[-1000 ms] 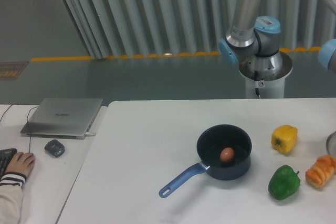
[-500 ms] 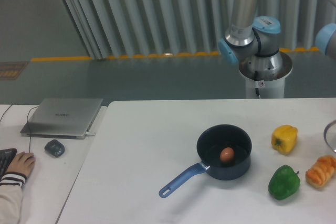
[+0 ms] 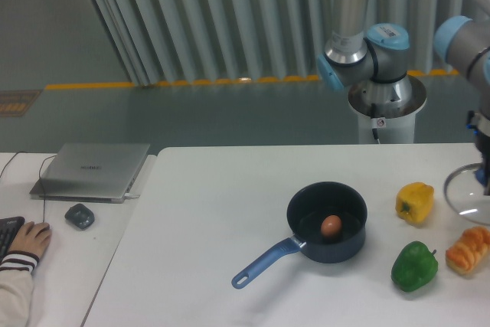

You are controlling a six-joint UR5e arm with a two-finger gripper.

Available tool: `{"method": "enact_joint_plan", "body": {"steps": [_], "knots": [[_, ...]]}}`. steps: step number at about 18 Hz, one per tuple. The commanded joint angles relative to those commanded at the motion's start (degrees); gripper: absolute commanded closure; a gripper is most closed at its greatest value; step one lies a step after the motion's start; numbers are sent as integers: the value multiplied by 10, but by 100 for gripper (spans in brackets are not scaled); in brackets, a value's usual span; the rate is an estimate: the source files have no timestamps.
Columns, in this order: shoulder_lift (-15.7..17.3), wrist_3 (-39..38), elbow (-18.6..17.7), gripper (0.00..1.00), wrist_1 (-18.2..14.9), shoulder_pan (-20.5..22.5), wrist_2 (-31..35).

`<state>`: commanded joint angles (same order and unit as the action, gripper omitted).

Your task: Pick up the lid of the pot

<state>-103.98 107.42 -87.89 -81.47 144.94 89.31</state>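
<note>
"Camera view, right edge: what does the gripper (image 3: pixel 481 168) hold?"

"The glass pot lid (image 3: pixel 464 199). The fingers, partly cut off by the frame, are closed on it at its centre; the lid is tilted and slightly blurred."

"Which objects lie nearest to it?"

"A yellow bell pepper (image 3: pixel 414 204), just left of the lid in the view, between it and the dark saucepan (image 3: pixel 328 253); and a croissant (image 3: pixel 468 251), in front of the lid, nearer the camera. A green bell pepper (image 3: pixel 414 267) lies left of the croissant, near it."

"And the saucepan?"

"Upright on the table (image 3: pixel 191 212), uncovered, with a brown egg (image 3: pixel 331 226) inside and its blue handle (image 3: pixel 264 263) pointing to the front left."

"What occupies the far left?"

"A closed laptop (image 3: pixel 88 171), a computer mouse (image 3: pixel 80 216), and a person's hand (image 3: pixel 29 240) beside a partly visible keyboard (image 3: pixel 9 232)."
</note>
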Motion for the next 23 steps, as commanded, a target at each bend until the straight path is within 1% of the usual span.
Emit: {"method": "enact_joint_plan", "body": {"steps": [3, 7, 11, 13, 15, 23], "knots": [[18, -40, 1, 76, -1, -14, -6], [20, -43, -4, 76, -1, -25, -5], [24, -78, -3, 76, -1, -45, -5], [25, -96, -2, 76, 0, -48, -4], [24, -99, -1, 76, 0, -55, -3], [20, -100, 1, 76, 1, -57, -7]]}}
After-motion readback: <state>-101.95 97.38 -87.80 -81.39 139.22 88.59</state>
